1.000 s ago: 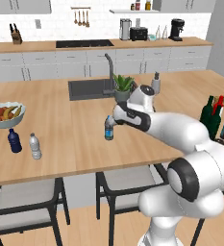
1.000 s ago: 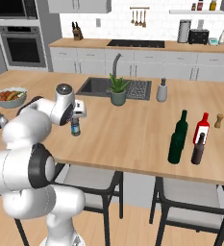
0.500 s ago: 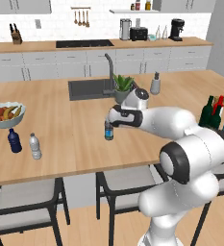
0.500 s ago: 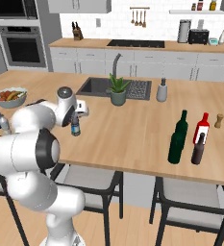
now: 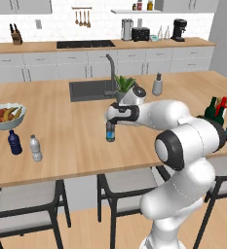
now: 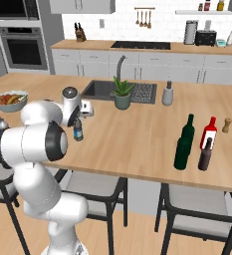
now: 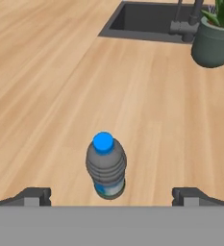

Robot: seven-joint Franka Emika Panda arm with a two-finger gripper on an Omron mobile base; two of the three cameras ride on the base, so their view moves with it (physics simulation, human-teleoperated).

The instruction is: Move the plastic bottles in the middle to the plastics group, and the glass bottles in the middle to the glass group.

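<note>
Since the earlier frames, the arm is seen raised higher over the counter (image 5: 61, 146), so the gripper (image 5: 110, 119) is brought directly above the water bottle (image 5: 110, 131). Its fingers (image 7: 34, 196) are spread wide, and nothing is pinched between them. In the hand view the bottle is seen upright between the two tips, blue cap up, untouched. Taking that bottle as landmark: the potted plant (image 6: 122, 92) and the sink (image 5: 89, 89) are found just behind it; the navy bottle (image 5: 14, 142) and the silvery-clear bottle (image 5: 35, 148) are set well to its left, near the fruit bowl (image 5: 6, 116). Well to its right, the green wine bottle (image 6: 183, 143), the brown bottle (image 6: 205, 154) and the red bottle (image 6: 209, 134) are grouped closely.
</note>
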